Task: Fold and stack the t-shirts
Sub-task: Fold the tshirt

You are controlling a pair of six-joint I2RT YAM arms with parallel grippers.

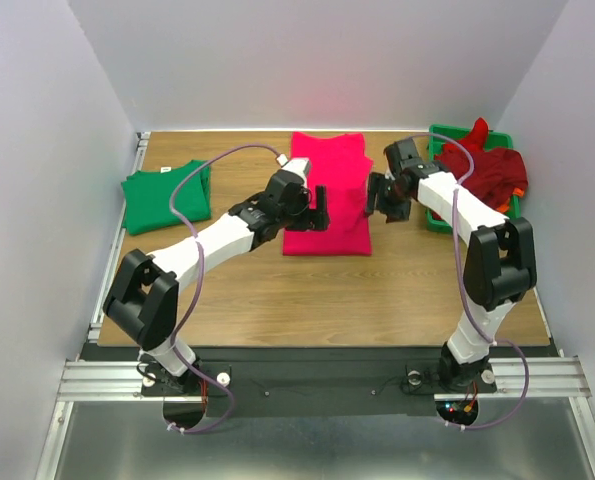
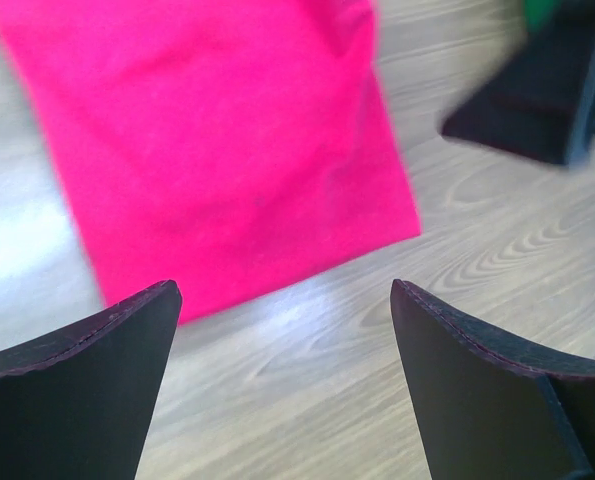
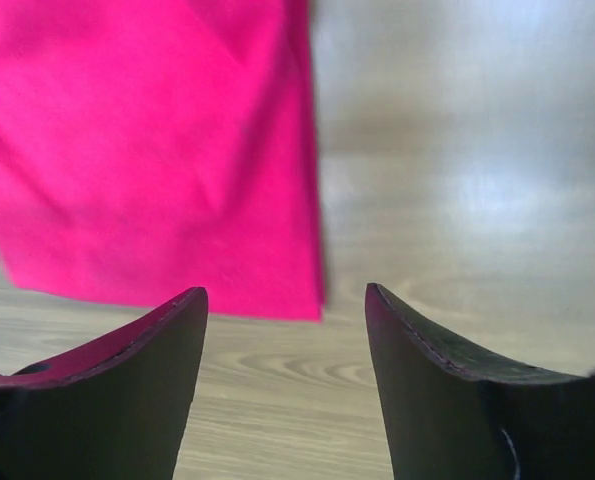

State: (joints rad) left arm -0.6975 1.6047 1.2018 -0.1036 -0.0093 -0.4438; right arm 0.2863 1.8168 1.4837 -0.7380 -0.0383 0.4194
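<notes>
Left gripper [image 2: 282,290] hangs over the pink-red t-shirt [image 1: 329,238] lying mid-table, fingers spread, empty; right gripper [image 3: 285,290] likewise released beside its right edge; folded green t-shirt [image 1: 165,197] far left; dark red shirts [image 1: 492,170] heaped in tray [image 1: 442,226].

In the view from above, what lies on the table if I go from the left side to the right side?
Folded green t-shirt → pink t-shirt → green tray holding a pile of dark red t-shirts.
</notes>
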